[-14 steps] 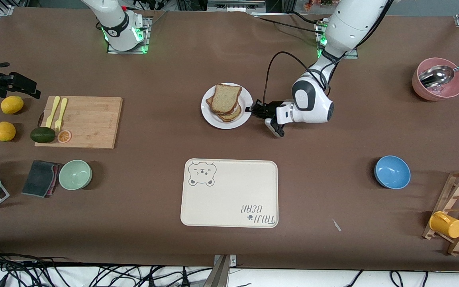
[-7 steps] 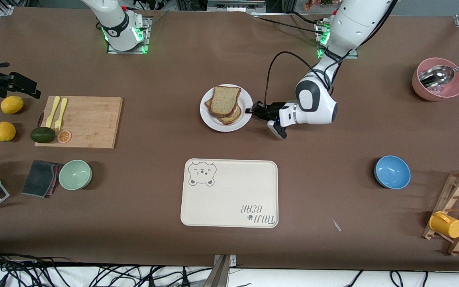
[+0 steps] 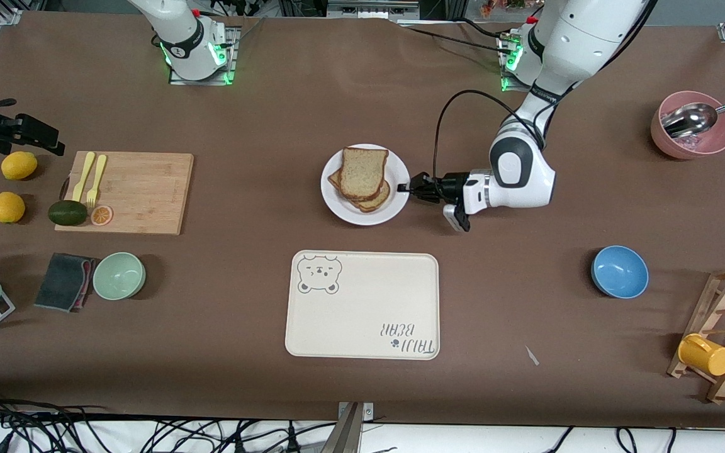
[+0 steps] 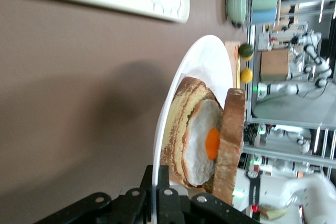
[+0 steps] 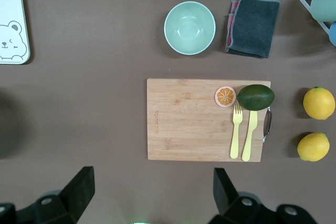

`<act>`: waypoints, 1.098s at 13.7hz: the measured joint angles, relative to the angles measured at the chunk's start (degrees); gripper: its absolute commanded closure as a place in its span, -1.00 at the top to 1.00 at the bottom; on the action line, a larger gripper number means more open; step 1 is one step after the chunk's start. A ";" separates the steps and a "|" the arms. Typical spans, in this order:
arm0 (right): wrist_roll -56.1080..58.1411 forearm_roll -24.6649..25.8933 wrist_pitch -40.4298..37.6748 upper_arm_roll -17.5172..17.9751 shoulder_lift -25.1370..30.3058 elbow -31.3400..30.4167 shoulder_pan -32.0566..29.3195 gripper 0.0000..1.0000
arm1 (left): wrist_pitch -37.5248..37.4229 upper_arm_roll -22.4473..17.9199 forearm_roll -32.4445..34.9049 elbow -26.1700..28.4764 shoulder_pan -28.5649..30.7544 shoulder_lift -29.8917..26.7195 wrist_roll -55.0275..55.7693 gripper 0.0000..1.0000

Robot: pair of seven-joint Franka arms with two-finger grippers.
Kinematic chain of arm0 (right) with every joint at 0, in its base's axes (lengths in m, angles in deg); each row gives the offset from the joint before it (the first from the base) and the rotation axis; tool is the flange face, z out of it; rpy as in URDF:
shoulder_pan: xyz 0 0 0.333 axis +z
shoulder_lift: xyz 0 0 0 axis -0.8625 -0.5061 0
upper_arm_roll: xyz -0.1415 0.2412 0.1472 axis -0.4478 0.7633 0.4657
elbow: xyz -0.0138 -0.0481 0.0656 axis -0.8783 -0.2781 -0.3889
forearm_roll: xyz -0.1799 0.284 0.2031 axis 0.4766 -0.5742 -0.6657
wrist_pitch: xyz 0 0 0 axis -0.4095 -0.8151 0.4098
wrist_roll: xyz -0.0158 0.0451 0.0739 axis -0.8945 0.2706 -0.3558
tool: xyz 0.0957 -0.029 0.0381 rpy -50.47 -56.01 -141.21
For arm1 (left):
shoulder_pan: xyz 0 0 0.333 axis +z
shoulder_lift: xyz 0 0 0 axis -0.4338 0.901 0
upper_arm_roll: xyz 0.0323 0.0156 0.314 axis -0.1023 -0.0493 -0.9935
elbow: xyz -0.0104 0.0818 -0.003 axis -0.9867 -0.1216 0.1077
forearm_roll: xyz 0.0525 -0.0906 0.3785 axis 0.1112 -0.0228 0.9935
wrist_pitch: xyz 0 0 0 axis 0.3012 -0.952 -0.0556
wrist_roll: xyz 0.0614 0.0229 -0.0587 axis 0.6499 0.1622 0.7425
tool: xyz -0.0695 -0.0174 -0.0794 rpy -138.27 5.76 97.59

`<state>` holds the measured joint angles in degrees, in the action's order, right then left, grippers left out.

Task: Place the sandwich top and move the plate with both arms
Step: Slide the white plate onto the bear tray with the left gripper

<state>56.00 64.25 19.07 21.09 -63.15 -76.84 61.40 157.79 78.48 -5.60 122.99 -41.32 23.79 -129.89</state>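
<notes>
- Front view, starting at the right arm's end of the table: two lemons [image 3: 14,186] sit by that edge, then a board [image 3: 124,192] carrying an avocado [image 3: 67,212], an orange slice [image 3: 101,215] and a yellow fork and knife [image 3: 92,177].
- Nearer the camera than the board, a dark cloth [image 3: 63,280] lies beside a green bowl [image 3: 119,275].
- My right gripper [image 5: 149,195] hangs high over the board with its fingers [image 5: 79,187] spread wide and nothing between them; that arm waits.
- Mid-table, the plate [image 3: 365,184] holds the stacked sandwich, and the top [image 3: 362,171] lies flat on it, slightly askew over the lower slice.
- Left wrist view shows the fried egg [image 4: 202,142] sandwiched between the lower slice and the top [image 4: 231,140].
- My left gripper [image 3: 411,187] is clamped tight on the plate's rim at the edge toward the left arm's end, the arm reaching low across the table.
- A cream tray [image 3: 362,305] with a bear drawing lies nearer the camera than the plate, apart from it.
- Toward the left arm's end: a blue bowl [image 3: 619,271], a pink bowl [image 3: 693,133] with a metal scoop in it, and near the corner a wooden rack [image 3: 724,333] holding a yellow cup [image 3: 705,354].
</notes>
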 measured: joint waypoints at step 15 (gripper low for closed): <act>0.00 0.00 0.04 0.06 0.00 -0.03 0.00 1.00 | -0.05 -4.13 4.42 -26.11 1.86 11.13 18.58 -1.00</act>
<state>56.00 64.25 19.11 21.15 -63.15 -76.87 61.40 157.74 74.34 -1.18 96.88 -39.46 34.92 -111.32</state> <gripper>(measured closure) 0.000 0.956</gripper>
